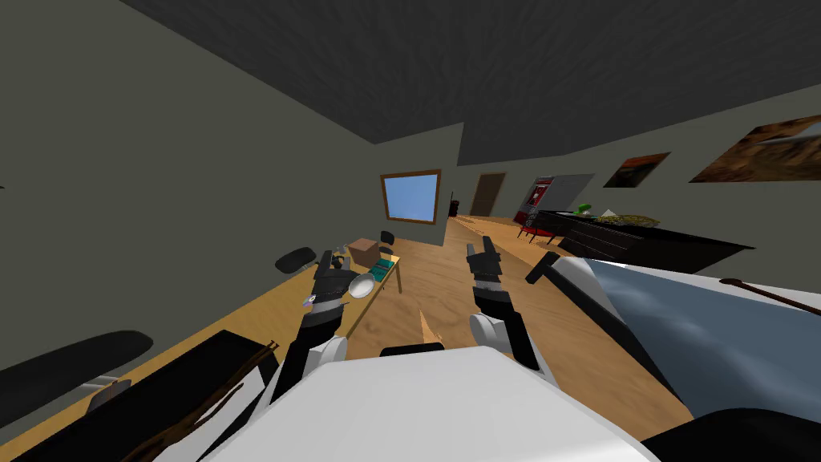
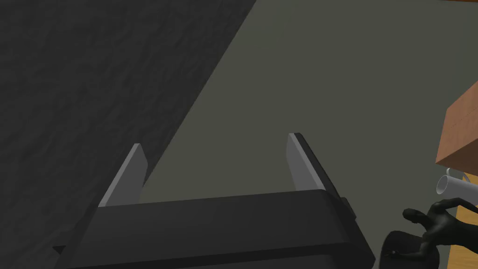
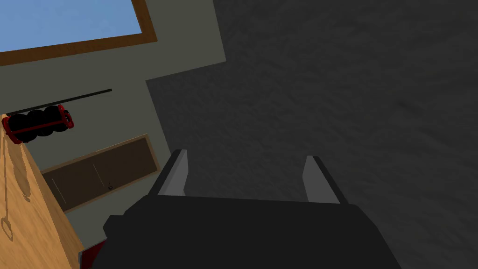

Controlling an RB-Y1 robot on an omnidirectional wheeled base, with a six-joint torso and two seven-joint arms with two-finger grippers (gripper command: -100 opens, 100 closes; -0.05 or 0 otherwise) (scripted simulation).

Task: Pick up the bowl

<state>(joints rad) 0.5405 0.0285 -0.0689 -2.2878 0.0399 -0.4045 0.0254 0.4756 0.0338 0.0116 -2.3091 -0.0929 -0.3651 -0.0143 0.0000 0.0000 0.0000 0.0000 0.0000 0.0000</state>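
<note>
A pale grey bowl [image 1: 361, 285] rests on a narrow light wooden table [image 1: 357, 315] ahead and to my left. My left gripper [image 1: 325, 259] is raised just left of the bowl and short of it; its fingers point up and away. In the left wrist view the left gripper [image 2: 215, 142] stands open with nothing between the fingers. My right gripper [image 1: 483, 245] is raised over the wooden floor, well to the right of the table. Seen from its own wrist camera, the right gripper [image 3: 246, 157] is also open and holds nothing.
A brown box [image 1: 365, 251] [image 2: 460, 130], a teal object [image 1: 383, 269] and a white mug [image 2: 455, 187] share the table. A black chair [image 1: 295, 258] stands left of it. A black dresser [image 1: 641, 237] and a bed [image 1: 705, 321] lie to the right.
</note>
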